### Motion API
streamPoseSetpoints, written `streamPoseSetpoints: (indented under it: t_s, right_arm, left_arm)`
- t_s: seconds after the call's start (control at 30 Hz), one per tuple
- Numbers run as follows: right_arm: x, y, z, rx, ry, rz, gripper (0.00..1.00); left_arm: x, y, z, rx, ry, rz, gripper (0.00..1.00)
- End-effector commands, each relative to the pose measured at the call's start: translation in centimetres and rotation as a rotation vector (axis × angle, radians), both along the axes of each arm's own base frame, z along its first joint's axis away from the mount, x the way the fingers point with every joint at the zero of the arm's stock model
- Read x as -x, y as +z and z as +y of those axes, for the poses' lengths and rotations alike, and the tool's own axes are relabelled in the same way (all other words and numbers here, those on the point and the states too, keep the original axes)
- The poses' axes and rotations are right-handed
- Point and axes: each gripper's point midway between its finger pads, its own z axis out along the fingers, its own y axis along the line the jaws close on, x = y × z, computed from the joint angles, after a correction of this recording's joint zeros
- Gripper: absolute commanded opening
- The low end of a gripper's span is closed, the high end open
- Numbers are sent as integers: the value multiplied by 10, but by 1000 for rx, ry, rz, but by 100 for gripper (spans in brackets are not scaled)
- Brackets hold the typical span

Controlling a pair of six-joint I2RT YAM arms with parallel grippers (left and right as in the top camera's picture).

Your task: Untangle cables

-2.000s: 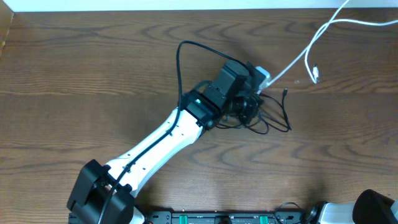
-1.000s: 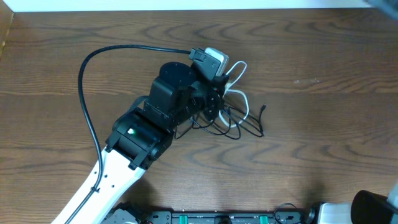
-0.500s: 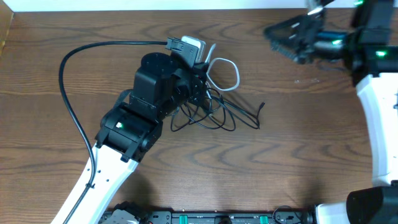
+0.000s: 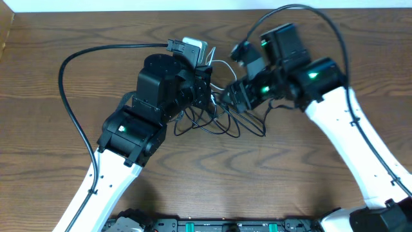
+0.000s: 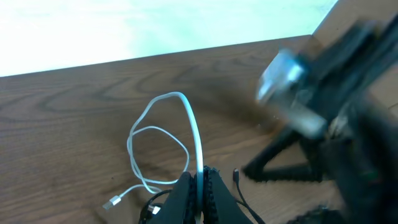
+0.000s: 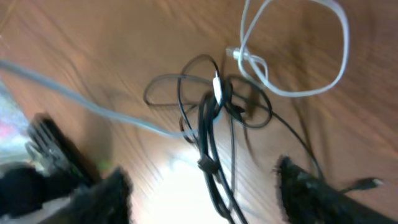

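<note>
From my seat this reads as a robotics lab or test bench, not a home or a kitchen. I work over a plain wood-grain table (image 4: 45,71). Above it, from my left gripper, hangs a white cable (image 5: 194,124) tangled with thin black cables (image 4: 222,129). The left arm (image 4: 119,164) and the right arm (image 4: 351,132), white shells with black joints and small green lights, reach in from the near edge. A black mounting rail (image 4: 212,227) with green fittings runs along that near edge. A pale strip (image 4: 96,5) borders the far edge; I cannot tell whether it is wall or floor.
</note>
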Motion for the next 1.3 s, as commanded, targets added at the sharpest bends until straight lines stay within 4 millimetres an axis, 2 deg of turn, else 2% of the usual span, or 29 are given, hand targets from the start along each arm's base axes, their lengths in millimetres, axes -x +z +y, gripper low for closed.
streamPoseSetpoints:
  t_s: [0.0, 0.03, 0.1, 0.17, 0.23, 0.33, 0.43, 0.57, 0.6, 0.7, 0.83, 0.97, 1.03, 1.13, 1.27]
  right_arm:
    - [-1, -24, 0, 124, 95, -52, 68]
    - [1, -32, 1, 147, 108, -41, 69]
    - [3, -51, -1, 201, 110, -15, 82]
    - [6, -67, 3, 217, 127, 5, 86]
    - [5, -83, 6, 227, 134, 23, 86]
    - [0, -101, 8, 240, 133, 38, 73]
    - [-7, -107, 6, 254, 119, 31, 49]
    - [-21, -93, 0, 231, 79, -1, 4]
    - [-25, -86, -3, 223, 66, -14, 1]
    - [-36, -63, -11, 190, 11, -51, 1]
    - [-53, -24, -34, 130, -107, -103, 1]
    - [-62, 2, -63, 63, -207, -115, 1]
    - [-66, 6, -81, 44, -267, -94, 1]
    - [-71, 5, -108, 12, -351, -39, 1]
    - [-72, 10, -122, -79, -378, 15, 1]
  left_arm:
    - [-1, -1, 3, 3, 19, 11, 8]
    - [0, -1, 3, 2, 19, 13, 8]
    - [0, -2, 4, 2, 20, 17, 8]
    - [0, -2, 4, 3, 21, 19, 7]
    - [0, -2, 4, 3, 21, 18, 8]
    - [0, -2, 4, 3, 21, 19, 7]
    - [1, -4, 4, -1, 21, 25, 8]
    - [1, -7, 8, -8, 32, 39, 7]
    - [0, -9, 12, -13, 41, 44, 8]
    - [-4, -17, 28, -34, 97, 79, 7]
    - [-12, -33, 76, -121, 310, 125, 7]
    - [-17, -40, 123, -218, 493, 129, 7]
    - [-18, -41, 145, -250, 569, 131, 8]
    - [-18, -43, 167, -259, 631, 151, 7]
    - [-16, -48, 182, -261, 663, 183, 7]
